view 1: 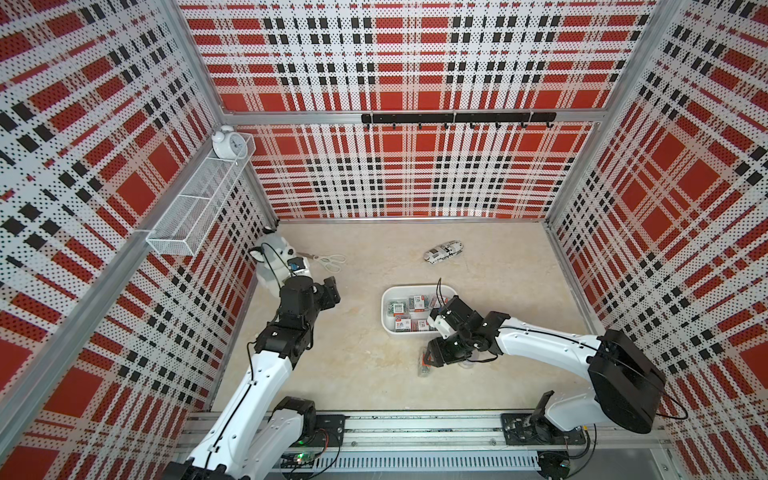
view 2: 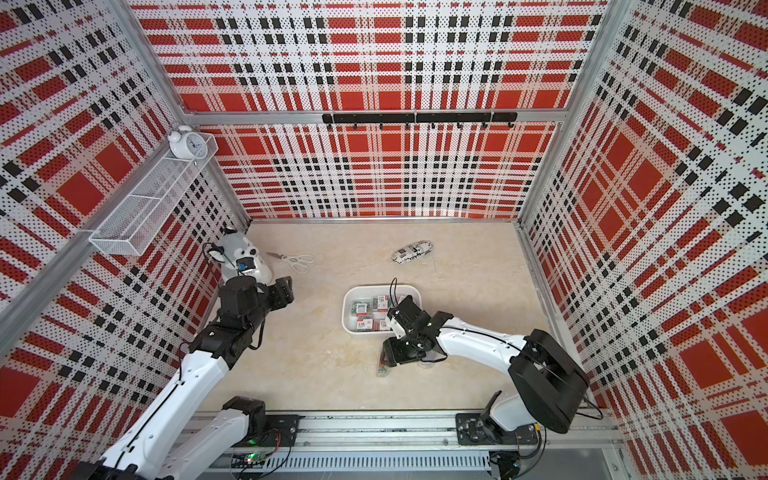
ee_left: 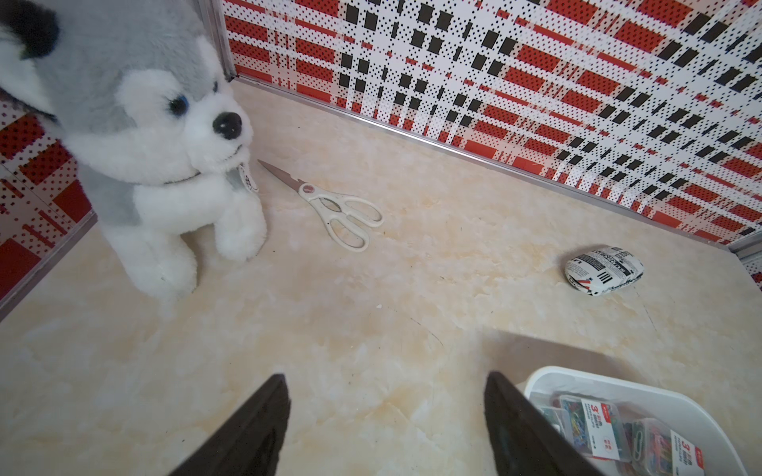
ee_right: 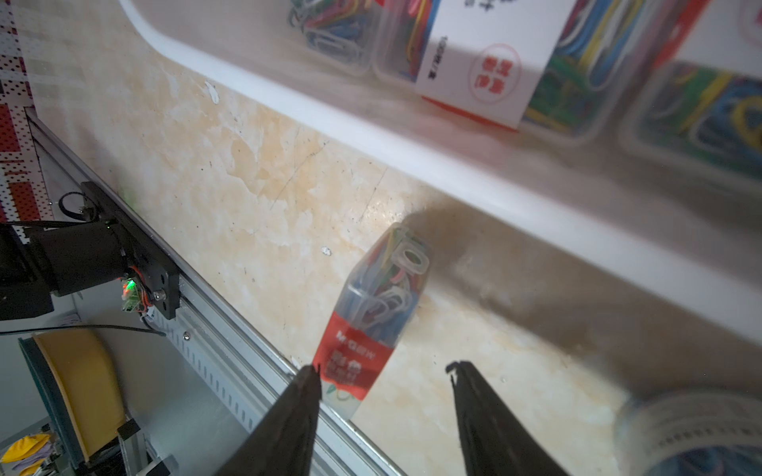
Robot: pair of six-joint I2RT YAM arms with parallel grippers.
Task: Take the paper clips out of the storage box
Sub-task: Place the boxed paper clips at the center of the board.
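Holds nothing with the right hand: fingers wide apart, low over the worktop. Just beside one finger, outside the storage box, one case of paper clips, between box and front edge. Close by, the round tub. More cases inside the box, mid-worktop. Holds nothing with the left hand either: wide open, near the toy dog.
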